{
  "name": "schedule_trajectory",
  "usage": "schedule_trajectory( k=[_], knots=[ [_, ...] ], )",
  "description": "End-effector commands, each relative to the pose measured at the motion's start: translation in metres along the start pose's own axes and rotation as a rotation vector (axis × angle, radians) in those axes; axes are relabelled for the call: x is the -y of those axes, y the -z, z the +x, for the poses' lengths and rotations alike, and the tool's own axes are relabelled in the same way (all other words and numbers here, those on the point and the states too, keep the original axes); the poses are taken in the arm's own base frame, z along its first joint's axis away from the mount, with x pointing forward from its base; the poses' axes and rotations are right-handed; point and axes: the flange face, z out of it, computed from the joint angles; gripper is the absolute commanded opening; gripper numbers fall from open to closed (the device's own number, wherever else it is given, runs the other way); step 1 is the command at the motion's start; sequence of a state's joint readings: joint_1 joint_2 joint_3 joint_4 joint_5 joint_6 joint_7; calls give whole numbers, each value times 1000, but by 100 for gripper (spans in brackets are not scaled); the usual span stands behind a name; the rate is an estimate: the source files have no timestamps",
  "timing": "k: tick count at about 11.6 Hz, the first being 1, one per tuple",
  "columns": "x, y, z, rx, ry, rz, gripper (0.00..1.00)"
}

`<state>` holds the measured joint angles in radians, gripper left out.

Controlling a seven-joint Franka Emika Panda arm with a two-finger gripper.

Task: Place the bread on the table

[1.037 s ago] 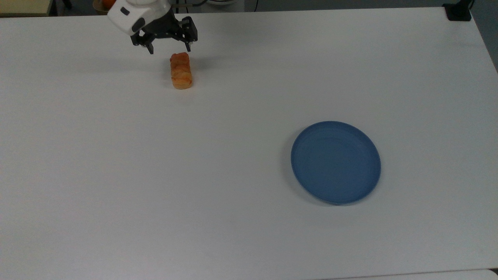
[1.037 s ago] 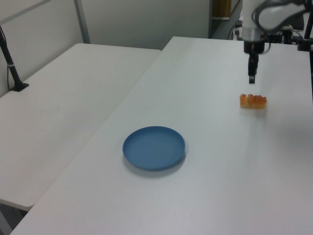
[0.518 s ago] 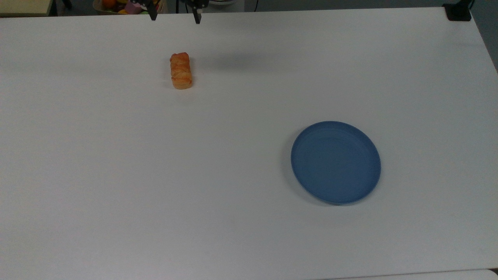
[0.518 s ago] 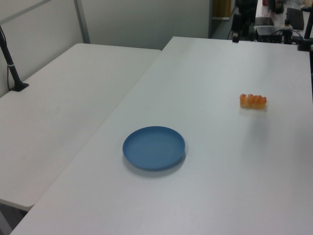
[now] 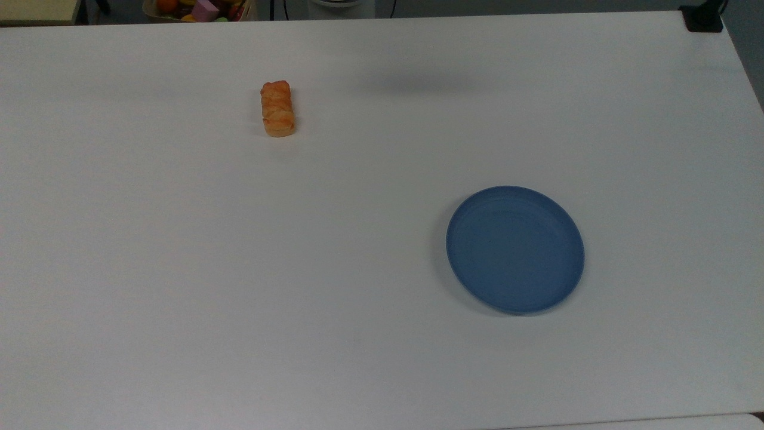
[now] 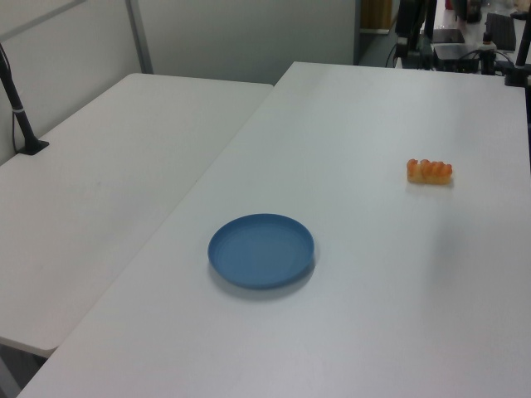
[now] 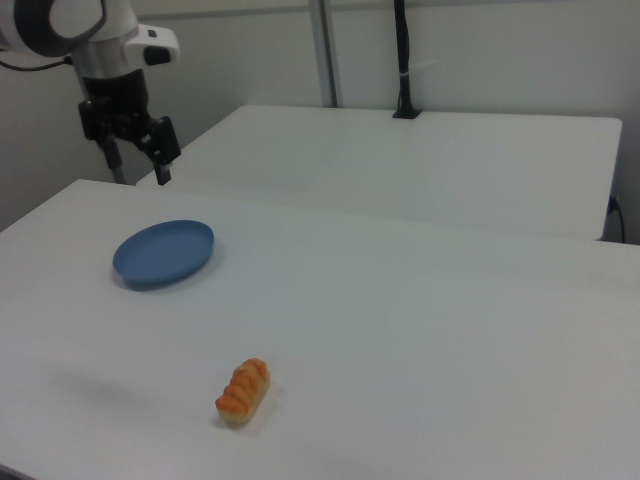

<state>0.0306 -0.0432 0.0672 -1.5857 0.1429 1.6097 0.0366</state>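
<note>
A second white table (image 6: 124, 157) is standing alongside, a black pole (image 7: 402, 60) clamped to it, grey partition walls (image 6: 249, 37) closing in behind.

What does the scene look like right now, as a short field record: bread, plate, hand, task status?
bread: bread lies flat on the table, nothing touching it
plate: blue plate sits apart from the bread, nothing on it
hand: hand raised high in the right view's upper left, fingers apart, holding nothing
task status: looks done, since the bread rests on the table and is released
</note>
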Motion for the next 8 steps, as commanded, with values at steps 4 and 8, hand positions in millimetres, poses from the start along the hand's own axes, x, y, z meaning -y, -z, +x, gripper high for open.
schedule_trajectory(
  k=[4,8],
  knots=[
    [4,-25,15,-112,79,-83,100],
    [4,-27,15,-101,119,-84,100]
  ],
)
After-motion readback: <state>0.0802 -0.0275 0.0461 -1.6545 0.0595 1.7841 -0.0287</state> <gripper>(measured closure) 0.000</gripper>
